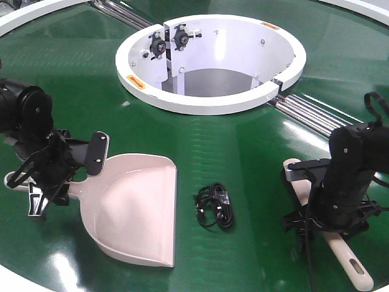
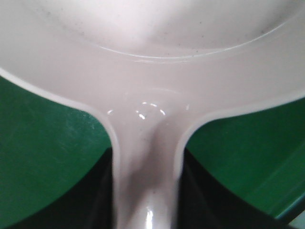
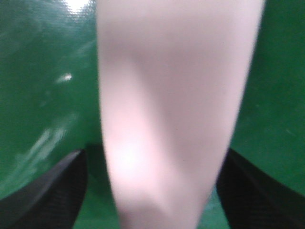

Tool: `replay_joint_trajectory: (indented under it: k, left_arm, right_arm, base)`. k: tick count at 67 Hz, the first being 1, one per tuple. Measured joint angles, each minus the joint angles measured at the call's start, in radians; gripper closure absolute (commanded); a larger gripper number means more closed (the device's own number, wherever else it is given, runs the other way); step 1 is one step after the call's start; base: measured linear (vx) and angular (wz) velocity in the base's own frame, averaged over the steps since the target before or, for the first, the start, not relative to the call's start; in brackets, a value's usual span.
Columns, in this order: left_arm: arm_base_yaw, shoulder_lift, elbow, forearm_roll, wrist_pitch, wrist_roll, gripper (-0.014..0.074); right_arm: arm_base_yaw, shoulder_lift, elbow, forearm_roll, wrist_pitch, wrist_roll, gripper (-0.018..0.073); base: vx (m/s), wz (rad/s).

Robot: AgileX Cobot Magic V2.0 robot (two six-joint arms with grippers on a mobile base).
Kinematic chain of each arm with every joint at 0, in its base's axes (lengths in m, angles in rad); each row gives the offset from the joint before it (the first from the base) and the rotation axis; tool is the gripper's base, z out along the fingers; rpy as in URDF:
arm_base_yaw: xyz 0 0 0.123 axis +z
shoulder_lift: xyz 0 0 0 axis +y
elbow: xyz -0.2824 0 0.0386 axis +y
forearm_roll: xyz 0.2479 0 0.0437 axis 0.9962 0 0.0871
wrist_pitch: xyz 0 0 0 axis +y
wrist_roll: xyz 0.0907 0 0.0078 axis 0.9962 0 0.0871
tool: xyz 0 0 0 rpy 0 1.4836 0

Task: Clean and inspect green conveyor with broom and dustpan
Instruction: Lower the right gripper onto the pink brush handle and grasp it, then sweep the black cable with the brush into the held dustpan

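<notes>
The green conveyor (image 1: 243, 140) fills the front view. On it at the left lies the pale pink dustpan (image 1: 137, 207), mouth toward the right. My left gripper (image 1: 82, 182) is shut on its handle; in the left wrist view the handle (image 2: 147, 181) runs between the dark fingers (image 2: 90, 200), which press on both sides. The broom (image 1: 349, 261) lies at the right, partly under my right arm. My right gripper (image 1: 310, 201) straddles it, open. In the right wrist view, green belt shows between the broom (image 3: 167, 119) and the left finger (image 3: 52, 191).
A coiled black cable (image 1: 214, 207) lies on the belt between dustpan and broom. The white central opening (image 1: 213, 100) sits behind, with steel rollers (image 1: 310, 112) to its right. A white outer rim (image 1: 36, 15) curves at the far left.
</notes>
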Motion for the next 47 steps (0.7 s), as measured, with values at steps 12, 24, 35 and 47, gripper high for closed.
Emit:
replay_joint_trajectory:
  k: [12,24,35,47]
  left_arm:
    - [0.000,0.000,0.000,0.000,0.000,0.000,0.0604]
    - [0.000,0.000,0.000,0.000,0.000,0.000,0.0604]
    - [0.000,0.000,0.000,0.000,0.000,0.000,0.0604]
    - [0.000,0.000,0.000,0.000,0.000,0.000,0.0604]
  right_arm:
    - [0.000,0.013,-0.001,0.000,-0.022,0.005,0.0478]
    - [0.000,-0.016,-0.001,0.000,-0.053,0.008,0.0570]
    - [0.000,-0.091,-0.001,0.000,-0.074,0.008,0.0568]
    - [0.000,-0.176,-0.001,0.031,-0.070,0.008,0.0568]
  base:
    - [0.00,0.00]
    - [0.00,0.00]
    - [0.00,0.00]
    - [0.00,0.00]
